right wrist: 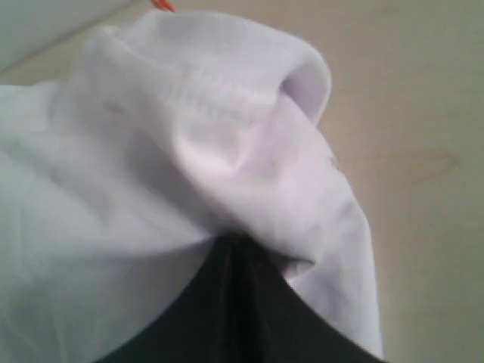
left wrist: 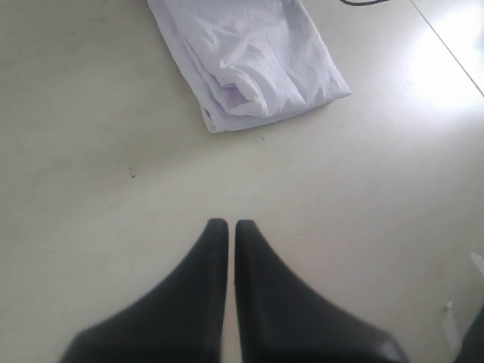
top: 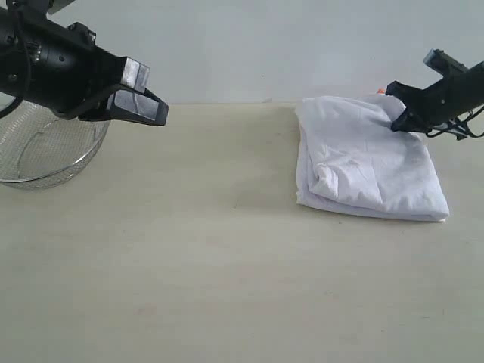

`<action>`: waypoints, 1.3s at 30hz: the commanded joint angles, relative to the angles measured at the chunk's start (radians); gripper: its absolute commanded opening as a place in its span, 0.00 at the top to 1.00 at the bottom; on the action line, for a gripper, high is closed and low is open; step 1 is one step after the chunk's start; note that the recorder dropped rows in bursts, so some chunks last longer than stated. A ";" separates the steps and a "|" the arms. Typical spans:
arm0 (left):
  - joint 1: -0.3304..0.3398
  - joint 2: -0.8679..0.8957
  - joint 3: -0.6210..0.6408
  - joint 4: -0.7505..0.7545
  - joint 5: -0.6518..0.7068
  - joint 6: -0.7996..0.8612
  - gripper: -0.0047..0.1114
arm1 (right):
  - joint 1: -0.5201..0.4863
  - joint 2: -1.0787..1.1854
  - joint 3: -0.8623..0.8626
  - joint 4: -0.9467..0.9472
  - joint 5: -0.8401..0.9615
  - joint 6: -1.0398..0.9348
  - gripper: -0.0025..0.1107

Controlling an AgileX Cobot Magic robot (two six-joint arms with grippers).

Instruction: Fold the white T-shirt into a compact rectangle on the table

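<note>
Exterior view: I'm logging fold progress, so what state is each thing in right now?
white T-shirt: folded into a rough, wrinkled rectangle on the table, one far corner pinched.
right gripper: shut on that shirt corner.
left gripper: shut, empty, raised off the table.
wire-mesh bowl: upright, seemingly empty.

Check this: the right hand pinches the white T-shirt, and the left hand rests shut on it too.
Wrong about the left hand: the exterior view shows it shut beside the wire bowl, apart from the white T-shirt. The right hand does pinch it.
</note>
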 commanded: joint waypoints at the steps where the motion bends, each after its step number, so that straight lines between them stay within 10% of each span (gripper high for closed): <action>1: 0.001 -0.009 0.004 0.002 0.002 -0.007 0.92 | -0.003 0.019 -0.016 -0.013 -0.001 0.004 0.98; 20: 0.001 -0.009 0.004 -0.006 -0.005 -0.005 0.92 | -0.001 -0.166 0.001 0.033 0.372 -0.015 0.98; 39: 0.001 -0.009 0.004 -0.005 -0.009 -0.003 0.92 | -0.082 -0.364 0.497 -0.068 0.348 -0.111 0.98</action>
